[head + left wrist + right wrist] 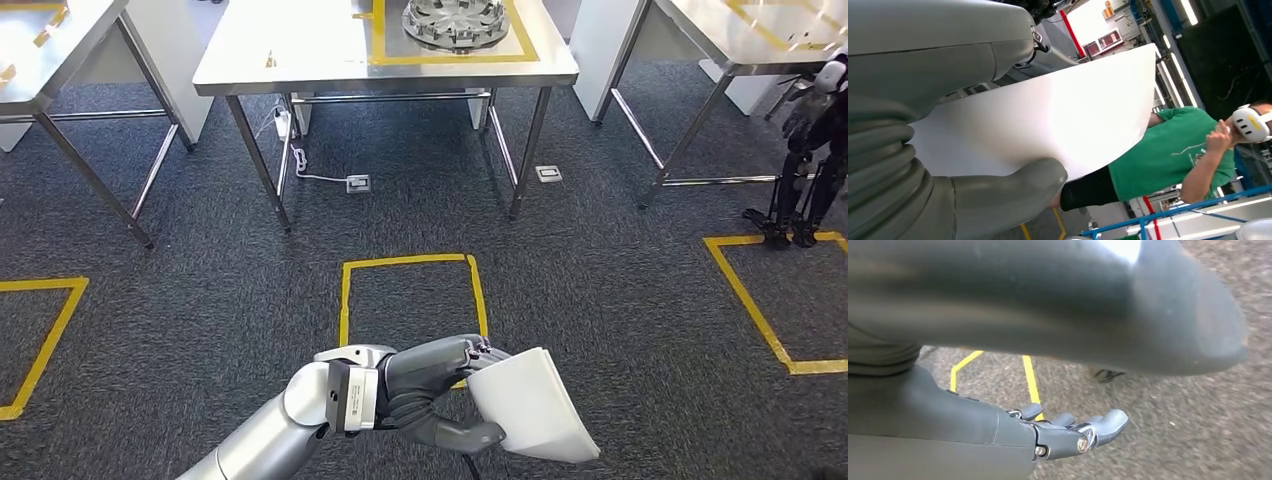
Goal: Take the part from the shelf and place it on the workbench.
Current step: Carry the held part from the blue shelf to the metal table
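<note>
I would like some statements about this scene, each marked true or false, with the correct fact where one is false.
1. The left hand holds a white part. True.
2. The white part already lies on the workbench. False: it is in the hand, above the carpet, and the workbench stands ahead of it.
3. A round metal fixture sits on the workbench inside a yellow tape outline. True.
4. The right hand grips a second part. False: it holds nothing and its fingers are apart, over the carpet.
5. In the left wrist view, a person in a green shirt stands behind the white part. True.
6. The square taped on the floor before the workbench is red. False: it is yellow.
</note>
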Controlling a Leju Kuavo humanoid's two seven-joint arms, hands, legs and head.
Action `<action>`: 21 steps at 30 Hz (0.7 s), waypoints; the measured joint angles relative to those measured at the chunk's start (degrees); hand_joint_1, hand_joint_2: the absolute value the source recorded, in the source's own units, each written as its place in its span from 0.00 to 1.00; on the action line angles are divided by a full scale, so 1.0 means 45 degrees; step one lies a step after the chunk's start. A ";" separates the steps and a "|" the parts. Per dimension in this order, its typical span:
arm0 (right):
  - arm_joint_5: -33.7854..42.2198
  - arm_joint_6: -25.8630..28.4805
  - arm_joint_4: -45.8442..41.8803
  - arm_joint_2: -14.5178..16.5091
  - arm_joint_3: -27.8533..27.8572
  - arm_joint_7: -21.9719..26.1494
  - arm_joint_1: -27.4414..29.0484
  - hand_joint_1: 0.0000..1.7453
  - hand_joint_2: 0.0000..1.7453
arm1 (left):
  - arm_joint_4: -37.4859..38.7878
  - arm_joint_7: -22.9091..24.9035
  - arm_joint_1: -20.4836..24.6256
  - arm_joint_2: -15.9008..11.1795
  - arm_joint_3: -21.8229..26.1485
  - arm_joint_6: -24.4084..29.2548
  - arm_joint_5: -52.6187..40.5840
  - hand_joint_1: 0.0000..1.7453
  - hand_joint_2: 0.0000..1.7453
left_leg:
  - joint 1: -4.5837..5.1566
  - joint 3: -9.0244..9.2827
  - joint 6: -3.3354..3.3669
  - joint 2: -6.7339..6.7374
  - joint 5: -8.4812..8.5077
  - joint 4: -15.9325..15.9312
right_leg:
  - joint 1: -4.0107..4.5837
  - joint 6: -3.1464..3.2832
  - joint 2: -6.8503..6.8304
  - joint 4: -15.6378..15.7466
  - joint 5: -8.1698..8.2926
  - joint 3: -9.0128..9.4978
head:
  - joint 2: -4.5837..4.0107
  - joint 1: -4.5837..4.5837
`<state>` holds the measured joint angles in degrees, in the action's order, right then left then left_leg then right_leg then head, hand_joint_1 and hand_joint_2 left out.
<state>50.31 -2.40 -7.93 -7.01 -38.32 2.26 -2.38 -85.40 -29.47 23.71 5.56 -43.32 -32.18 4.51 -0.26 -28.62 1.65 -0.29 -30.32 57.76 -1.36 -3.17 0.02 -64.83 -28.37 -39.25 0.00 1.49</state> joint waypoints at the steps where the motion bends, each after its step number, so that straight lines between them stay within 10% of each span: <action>1: 0.0000 0.0001 0.0000 0.0001 -0.0005 -0.0005 0.0007 0.00 0.00 | 0.0015 -0.0002 0.0007 -0.0004 -0.0001 0.0007 -0.0007 1.00 1.00 | 0.0006 0.0139 -0.0074 0.0004 -0.0149 0.0008 | 0.0004 0.0034 -0.0058 0.0723 0.0512 0.0189 | 0.0000 0.0023; 6: 0.0007 0.0006 0.0000 0.0007 -0.0023 -0.0056 0.0012 0.00 0.00 | 0.0019 -0.0034 0.0063 -0.0022 -0.0019 0.0086 -0.0005 1.00 1.00 | 0.0032 0.0512 -0.0513 0.0013 -0.0414 0.0315 | 0.0045 0.0568 -0.0108 0.1371 0.0771 0.0699 | 0.0000 0.0016; 12: -0.0016 0.0012 0.0000 0.0006 -0.0068 -0.0448 0.0026 0.00 0.00 | 0.0039 -0.0080 0.0071 -0.0110 -0.0027 0.0155 0.0024 1.00 1.00 | 0.0009 -0.2019 -0.0649 0.0018 -0.1675 0.3707 | 0.0103 0.0847 -0.0039 0.1390 0.0202 0.1417 | 0.0000 -0.0151; 17: -0.0074 0.0025 0.0000 0.0032 -0.0210 -0.0493 0.0013 0.00 0.00 | 0.0034 -0.0091 0.0074 -0.0186 -0.0053 0.0225 0.0032 1.00 1.00 | 0.0197 -0.1746 -0.0182 0.0244 0.0638 0.0791 | 0.0209 0.0749 -0.0011 0.1387 -0.0457 0.2218 | 0.0000 -0.0217; 21: -0.0202 0.0179 0.0000 0.0032 -0.0344 -0.0503 0.0052 0.00 0.00 | 0.0001 -0.0101 0.0068 -0.0214 -0.0117 0.0297 0.0034 1.00 1.00 | 0.0161 -0.1362 0.0044 0.0101 0.0857 0.0337 | 0.0239 0.0432 -0.0118 0.1088 -0.0625 0.2578 | 0.0000 -0.0218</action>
<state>49.41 -1.59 -7.93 -6.86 -39.86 0.00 -2.15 -85.40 -29.93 24.02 4.60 -43.85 -30.85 4.66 0.47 -34.75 1.84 0.16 -26.46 59.28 -0.28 -1.23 -0.51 -59.93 -31.19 -27.65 0.00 0.50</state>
